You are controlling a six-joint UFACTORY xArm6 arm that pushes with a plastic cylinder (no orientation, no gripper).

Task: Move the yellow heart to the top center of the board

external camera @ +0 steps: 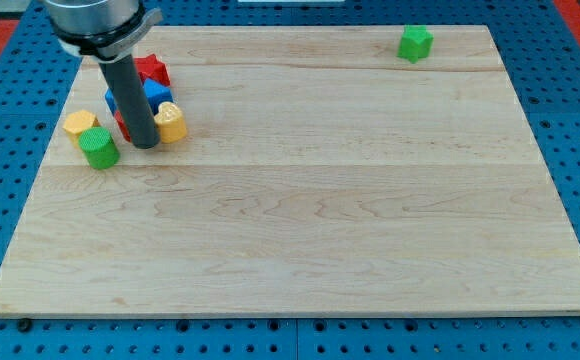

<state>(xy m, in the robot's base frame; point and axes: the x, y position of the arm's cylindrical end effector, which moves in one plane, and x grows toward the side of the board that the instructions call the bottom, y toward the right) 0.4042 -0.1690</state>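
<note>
The wooden board (300, 200) lies almost bare, and my job on it has barely begun: the top centre, where the yellow heart (172, 122) belongs, holds nothing. The heart sits far off at the view's upper left, on the right-hand edge of a small huddle of blocks, so I judge that nearly the whole journey is left, a long slide to the view's right and a little upward.

My arm comes down from the view's top left, its grey housing cut off by the frame, and the dark rod drops nearly straight to the board. My tip (145, 145) rests just left of the heart, touching it or very nearly; I cannot tell which. I have no jaws to open or close, only this plain rod, and it clamps nothing.

Behind the rod are a red block (153, 69) and a blue block (157, 94), partly hidden by it. To the left sit a yellow block (80, 124) and a green block (99, 148), touching each other. A green star-shaped block stands alone near the top right edge.
</note>
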